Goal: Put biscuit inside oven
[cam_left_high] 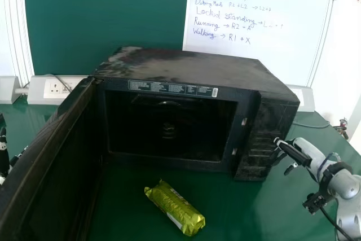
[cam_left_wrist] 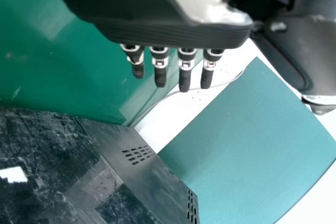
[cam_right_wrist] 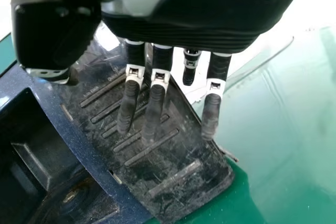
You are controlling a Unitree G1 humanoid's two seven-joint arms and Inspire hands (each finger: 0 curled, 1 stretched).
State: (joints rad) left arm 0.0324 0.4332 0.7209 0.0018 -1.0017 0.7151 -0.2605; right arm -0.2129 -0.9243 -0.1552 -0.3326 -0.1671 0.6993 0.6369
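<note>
From my station, I see the yellow-green biscuit packet [cam_left_high: 175, 207] lying aslant on the green table [cam_left_high: 234, 210] in front of the microwave oven [cam_left_high: 194, 66], outside its cavity. The oven door [cam_left_high: 56, 156] stands open along the packet's left. My right hand [cam_left_high: 294, 153] is at the control panel [cam_left_high: 259, 149], well apart from the packet, which lies to its left and closer to me. Its fingers [cam_right_wrist: 126, 108] are extended and hold nothing; I can't tell whether they touch the panel. My left hand [cam_left_high: 4, 152] is at the head view's left edge, beyond the open door from the packet, its fingers [cam_left_wrist: 185, 77] loosely straight, holding nothing.
</note>
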